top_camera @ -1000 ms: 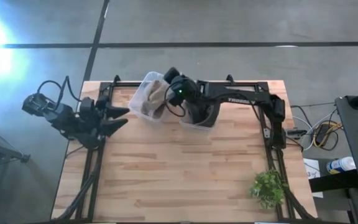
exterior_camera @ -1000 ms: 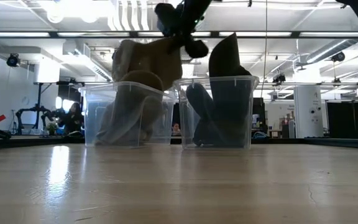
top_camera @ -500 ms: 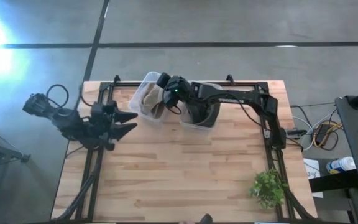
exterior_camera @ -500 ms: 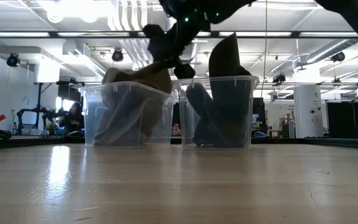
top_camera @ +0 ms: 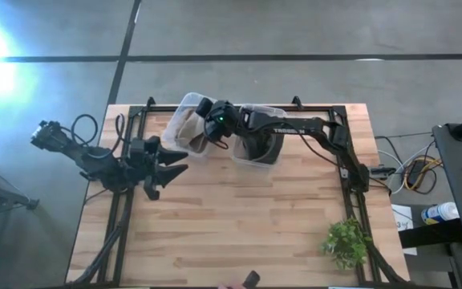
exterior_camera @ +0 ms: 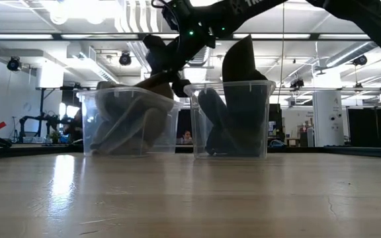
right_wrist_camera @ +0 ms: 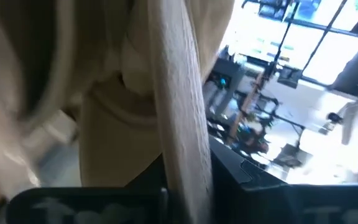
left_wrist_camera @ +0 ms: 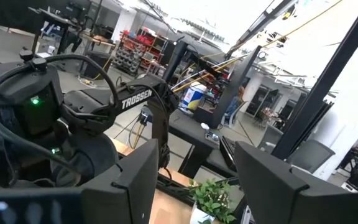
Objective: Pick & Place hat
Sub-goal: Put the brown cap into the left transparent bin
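Wooden planks make up the table (top_camera: 239, 217) we work at, with a concrete floor beyond it and a workshop hall visible in the low view. Our tan hat (top_camera: 189, 131) lies mostly inside the left clear bin (top_camera: 181, 112), its crown bunched against the walls and one edge riding at the rim. Our right gripper (top_camera: 207, 127) reaches down to that rim, and in the right wrist view the tan fabric (right_wrist_camera: 173, 112) passes between our fingers, so we judge the jaws nearly closed with a fold of the hat pinched in them. Just beside it stands the second clear bin (top_camera: 257, 155), holding dark hats (exterior_camera: 233, 99) that poke above its rim. Our left gripper (top_camera: 167, 164) hovers over the planks near the left bin with its jaws spread and nothing in them. A small green plant (top_camera: 345, 241) sits well apart at the table's near right corner.

From here we risk dragging the hat back out if we lift before the jaws let go of the cloth. We also risk tipping or shoving the light bin, since our fingers are at its rim and it stands close to its neighbour
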`<state>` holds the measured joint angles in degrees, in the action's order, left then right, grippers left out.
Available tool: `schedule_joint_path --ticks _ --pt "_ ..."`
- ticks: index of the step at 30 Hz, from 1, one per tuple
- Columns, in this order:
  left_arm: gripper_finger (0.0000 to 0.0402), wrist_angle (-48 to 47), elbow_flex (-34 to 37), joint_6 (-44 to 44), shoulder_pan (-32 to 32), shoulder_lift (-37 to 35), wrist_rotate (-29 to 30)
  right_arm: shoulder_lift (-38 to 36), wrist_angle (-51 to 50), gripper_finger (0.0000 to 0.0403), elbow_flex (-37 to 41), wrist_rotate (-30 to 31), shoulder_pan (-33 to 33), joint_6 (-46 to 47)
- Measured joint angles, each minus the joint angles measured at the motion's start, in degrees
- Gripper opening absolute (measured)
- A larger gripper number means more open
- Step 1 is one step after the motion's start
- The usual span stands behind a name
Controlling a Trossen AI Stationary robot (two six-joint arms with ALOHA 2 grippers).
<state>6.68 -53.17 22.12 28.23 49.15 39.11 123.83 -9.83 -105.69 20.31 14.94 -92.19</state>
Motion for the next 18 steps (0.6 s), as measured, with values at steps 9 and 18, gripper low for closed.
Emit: schedule_joint_path --ticks 9,18 --pt "0.0206 0.0 0.0 -0.8 0.0 0.1 0.0 0.0 -0.2 0.0043 0.2 -1.2 -0.2 5.8" --pt "0.0206 0.0 0.0 -1.1 0.0 0.1 -0.6 0.0 1.6 0.0049 0.1 -0.4 -0.5 10.4"
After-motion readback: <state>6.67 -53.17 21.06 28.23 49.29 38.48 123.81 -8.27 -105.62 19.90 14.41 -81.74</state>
